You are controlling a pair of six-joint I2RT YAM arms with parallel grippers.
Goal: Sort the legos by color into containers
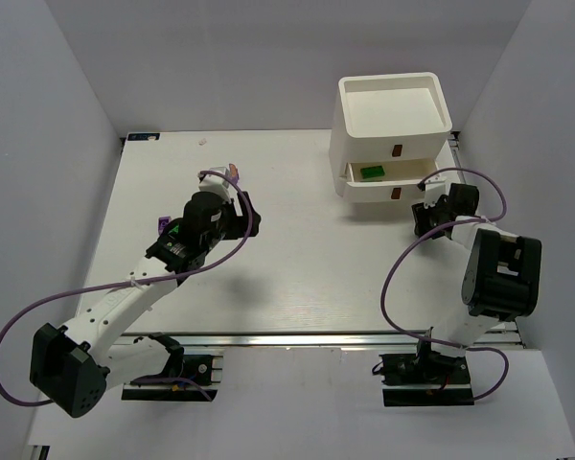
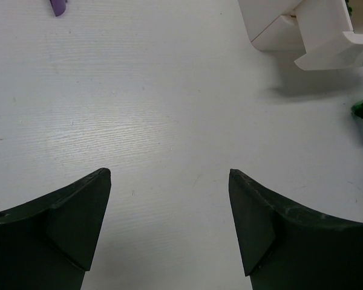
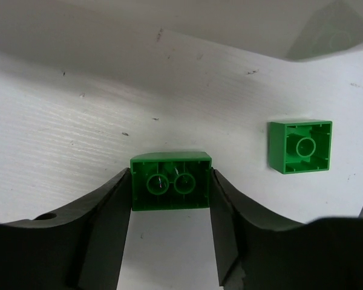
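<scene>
**Right gripper closed around a green lego near the drawers**

The right gripper [image 3: 170,174] sits low over the white table [image 3: 78,121], just in front of the white container unit [image 1: 393,142]. In the right wrist view its two dark fingers [image 3: 106,223] press against opposite sides of a green lego [image 3: 170,184], which shows a hollow underside with two round tubes. A second green lego [image 3: 300,146] lies on the table to its right, apart from the fingers, also hollow side up.

From above, the unit has a square open top tray [image 1: 346,96] and drawers with small dark handles. The lower drawer [image 1: 351,176] is pulled out, with a third green lego [image 1: 372,172] inside.

The left gripper [image 2: 169,178] hangs over bare table with its fingers wide apart, holding nothing. A purple lego [image 2: 58,6] lies at the far edge of the left wrist view.
</scene>
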